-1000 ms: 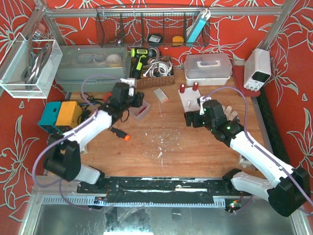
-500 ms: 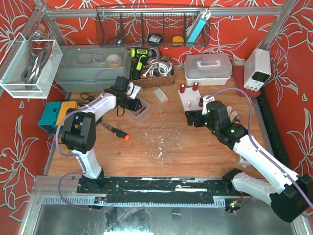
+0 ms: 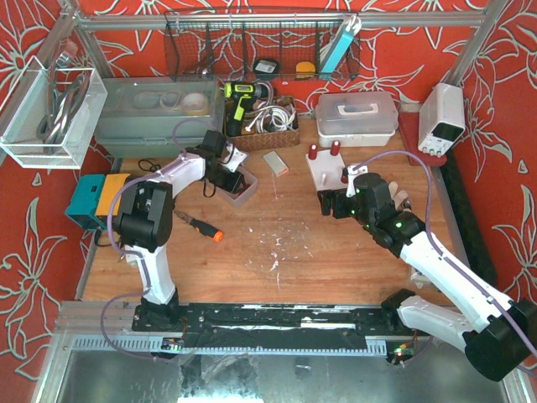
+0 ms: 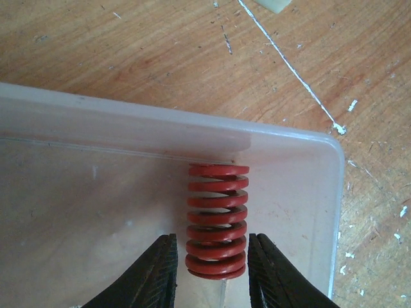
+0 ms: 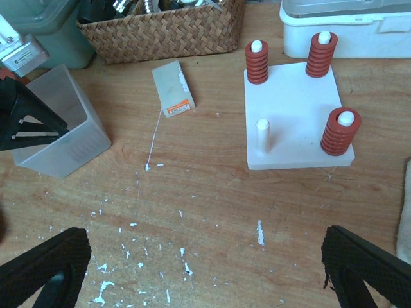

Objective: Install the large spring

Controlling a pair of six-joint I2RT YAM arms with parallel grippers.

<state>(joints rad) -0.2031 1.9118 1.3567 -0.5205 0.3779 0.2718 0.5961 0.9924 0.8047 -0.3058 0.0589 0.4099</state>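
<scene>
Looking down from the top view, we are seeing the wooden table [image 3: 336, 252] filling the middle of the frame. The left arm is reaching toward the upper left of centre, where the clear bin [image 3: 242, 186] is sitting. The white base plate [image 5: 295, 128] is lying in the upper right of the right wrist view. Three mounted springs [image 5: 257, 61] are standing on its pegs, and one bare peg [image 5: 262, 131] is showing at its lower left.

The right gripper [image 5: 205, 256] is hovering over bare wood, its jaws spread wide to the bottom corners of that frame.

In the left wrist view, the left gripper [image 4: 212, 256] is reaching into the bin at the bottom centre. Its jaws are standing narrowly apart on either side of the large spring [image 4: 217, 221], with a sliver of gap showing on the left. The spring is lying on the bin floor, its far end against the wall.
</scene>
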